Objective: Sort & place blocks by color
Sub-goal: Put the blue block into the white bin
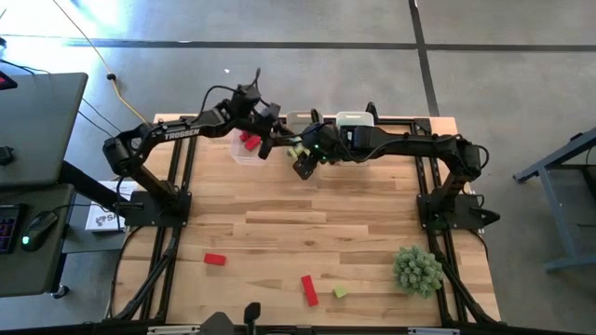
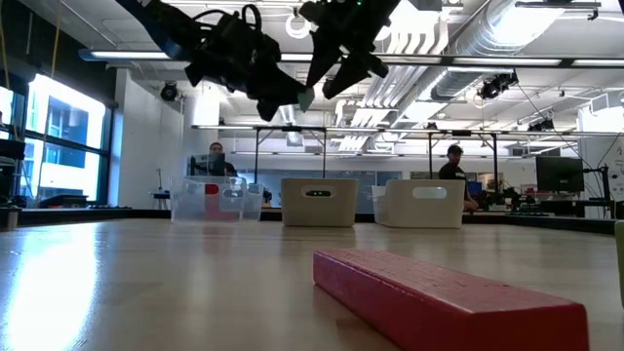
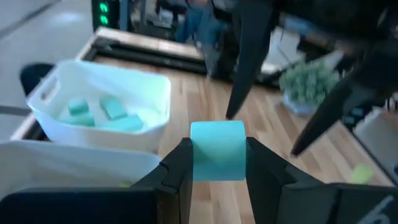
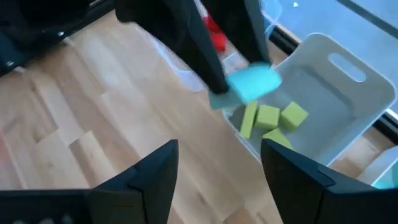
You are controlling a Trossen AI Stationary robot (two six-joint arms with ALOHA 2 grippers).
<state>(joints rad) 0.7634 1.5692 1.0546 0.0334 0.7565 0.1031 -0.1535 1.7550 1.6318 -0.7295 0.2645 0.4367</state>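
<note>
Overhead, your left fingers (image 3: 217, 180) clamp a teal block (image 3: 217, 151) hidden by arms; right fingers (image 4: 217, 180) gape, empty, near the desk's far edge.

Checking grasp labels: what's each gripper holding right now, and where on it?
Left gripper pinches a small teal cube block by two opposite side faces, above the table near the bins. Right gripper is open, holding nothing.

Bright daylight, blurred wrist views
</note>
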